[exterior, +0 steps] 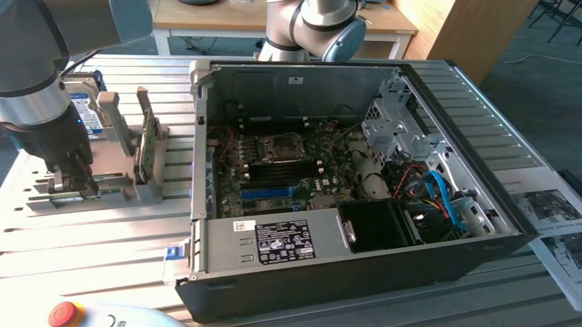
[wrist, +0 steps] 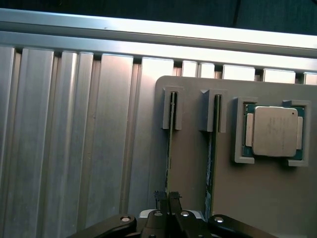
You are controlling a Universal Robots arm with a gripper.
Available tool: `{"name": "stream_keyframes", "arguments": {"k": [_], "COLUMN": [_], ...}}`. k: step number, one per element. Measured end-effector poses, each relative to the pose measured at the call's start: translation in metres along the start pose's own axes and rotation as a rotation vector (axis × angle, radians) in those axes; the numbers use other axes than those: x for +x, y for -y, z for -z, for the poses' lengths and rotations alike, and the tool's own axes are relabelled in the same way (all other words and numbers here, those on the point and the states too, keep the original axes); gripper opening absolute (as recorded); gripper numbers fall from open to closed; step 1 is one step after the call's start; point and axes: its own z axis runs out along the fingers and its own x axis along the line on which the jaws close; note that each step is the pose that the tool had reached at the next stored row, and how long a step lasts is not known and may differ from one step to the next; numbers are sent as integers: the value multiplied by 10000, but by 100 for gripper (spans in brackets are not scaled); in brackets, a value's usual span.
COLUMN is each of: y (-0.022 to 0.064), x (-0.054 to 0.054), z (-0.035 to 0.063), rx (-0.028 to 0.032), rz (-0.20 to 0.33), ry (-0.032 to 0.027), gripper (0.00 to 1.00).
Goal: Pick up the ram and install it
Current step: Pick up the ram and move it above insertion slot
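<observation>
**The claw [wrist: 167, 197] is pinched almost shut on the ram [wrist: 171, 144], which stands on its edge in the grey holder [wrist: 190, 158].**

We see both fingertips [wrist: 159, 197] pressing the sides of the thin green stick near its middle, while one end sits in a grey bracket of the holder. Just beside it, in the next bracket, stands the broader green card [wrist: 210, 163], and past that a processor [wrist: 274, 131] lies in a square pocket. The holder rests on a counter [wrist: 74, 148] of ribbed aluminium profiles. To the exterior view's right of the holder lies an open computer case [exterior: 364, 272], with its motherboard [exterior: 272, 170] and blue slots [exterior: 268, 193] uncovered. A red button [exterior: 64, 313] sits at the near edge, printed papers [exterior: 555, 211] lie by the case, and a wooden desk [exterior: 227, 17] stands behind.
</observation>
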Motion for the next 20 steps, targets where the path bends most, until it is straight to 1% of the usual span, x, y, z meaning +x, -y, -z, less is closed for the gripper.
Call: {"name": "stream_keyframes", "arguments": {"k": [15, 20], "y": [0, 0], "x": [0, 0], "z": [0, 0], "rx": [-7, -7], "rz": [-342, -352], "ry": [4, 5], "gripper": [12, 12]}}
